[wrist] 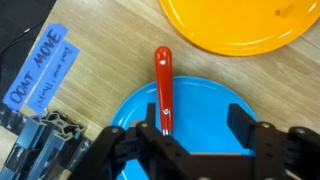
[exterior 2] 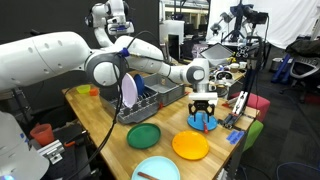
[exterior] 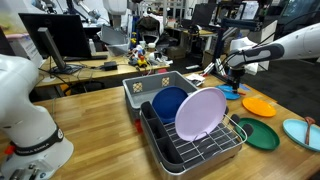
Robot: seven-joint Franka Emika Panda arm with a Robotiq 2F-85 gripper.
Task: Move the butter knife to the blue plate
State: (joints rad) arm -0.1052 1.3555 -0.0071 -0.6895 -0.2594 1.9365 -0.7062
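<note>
**Open gripper above the knife on the blue plate**

Wrist view: The gripper (wrist: 195,138) enters from the bottom. Its jaws are spread wide and grasp nothing. The knife (wrist: 162,88) lies between them, close to one jaw; whether they touch cannot be told. The knife's lower part rests on the blue plate (wrist: 205,105). Its rounded end reaches past the rim over the bare wood of the table (wrist: 110,60). An orange plate (wrist: 240,25) sits near, with a strip of wood between the two plates. At the picture's left, a blue tape label (wrist: 40,70) reads "DON'T MOVE" in handwriting; the smaller line beneath is illegible.

Exterior views: The gripper (exterior: 236,76) (exterior 2: 203,108) points down just above the blue plate (exterior: 231,92) (exterior 2: 203,124), near a table edge. The orange plate (exterior: 258,105) (exterior 2: 190,146) lies beside it and a green plate (exterior: 262,135) (exterior 2: 143,136) farther along. The dish rack (exterior: 190,140) stands well apart across open wood. The knife is small but visible.
</note>
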